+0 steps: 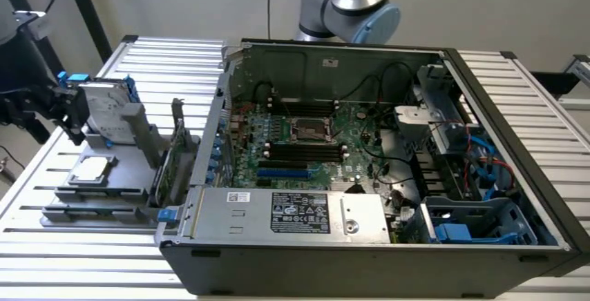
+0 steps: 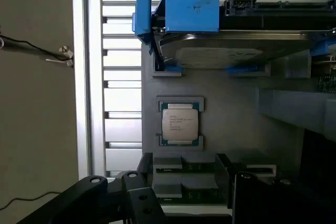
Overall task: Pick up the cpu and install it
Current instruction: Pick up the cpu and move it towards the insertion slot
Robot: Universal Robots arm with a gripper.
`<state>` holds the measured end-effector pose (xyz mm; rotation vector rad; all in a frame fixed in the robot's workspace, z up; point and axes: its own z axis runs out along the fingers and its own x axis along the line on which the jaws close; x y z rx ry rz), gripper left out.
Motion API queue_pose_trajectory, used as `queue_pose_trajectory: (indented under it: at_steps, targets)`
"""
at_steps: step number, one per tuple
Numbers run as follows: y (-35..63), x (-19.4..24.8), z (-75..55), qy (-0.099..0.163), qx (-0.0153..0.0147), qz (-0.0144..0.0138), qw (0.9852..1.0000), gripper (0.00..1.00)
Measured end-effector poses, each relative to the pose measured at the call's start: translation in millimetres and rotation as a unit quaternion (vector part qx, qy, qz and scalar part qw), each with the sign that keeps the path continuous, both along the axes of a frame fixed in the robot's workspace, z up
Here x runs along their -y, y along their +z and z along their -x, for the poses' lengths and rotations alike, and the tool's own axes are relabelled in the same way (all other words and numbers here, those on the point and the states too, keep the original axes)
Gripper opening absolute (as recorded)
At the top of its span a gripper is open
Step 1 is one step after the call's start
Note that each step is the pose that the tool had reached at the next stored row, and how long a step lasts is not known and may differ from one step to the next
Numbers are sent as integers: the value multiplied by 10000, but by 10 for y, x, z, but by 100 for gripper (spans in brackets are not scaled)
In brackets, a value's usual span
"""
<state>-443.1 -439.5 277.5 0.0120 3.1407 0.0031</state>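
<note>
- gripper [image 2: 184, 200]: black fingers [image 2: 252, 198] spread wide, gripping nothing, near the memory sticks [image 2: 184, 169].
- cpu [image 2: 179, 123]: flat square with a silver-grey lid and green rim, seated in a recess of the grey holder [image 2: 226, 114], between the blue-framed hard drive [image 2: 231, 51] and the memory sticks. Its printed lines are unreadable.
- The exterior view adds the cpu [image 1: 90, 170] to its left of the open computer case [image 1: 369, 273], the metal-framed socket [image 1: 311, 132], a white-labelled power supply [image 1: 286, 215] with illegible text, and the slatted table [image 1: 526, 87].

The cpu [image 2: 179, 123] is showing silver-grey, green-rimmed; the hard drive's frame [image 2: 191, 11] is glowing blue; the slatted table [image 2: 121, 103] is gleaming white.
</note>
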Motion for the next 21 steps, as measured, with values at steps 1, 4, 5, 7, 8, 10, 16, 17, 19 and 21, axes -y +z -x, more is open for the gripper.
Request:
queue_pose_trajectory:
  at_steps: [1,4,5,7,8,10,16,17,19,21]
  targets:
    - [-17,7,-20,-1,-1,-3,10000,59]
    - [-73,24,-92,-2,0,-14,10000,59]
    - [-89,26,-108,-1,1,-25,10000,59]
    - [-108,29,-124,-2,0,-70,10000,59]
    - [-122,30,-128,-2,0,-84,10000,59]
    - [-153,30,-128,-3,0,-96,10000,59]
    - [-221,32,-129,-5,-24,-121,9999,59]
    - [-228,32,-129,-6,-31,-127,9999,59]
    - [-242,32,-130,-9,-48,-142,9999,59]
    - [-254,32,-129,-11,-70,-155,9999,59]
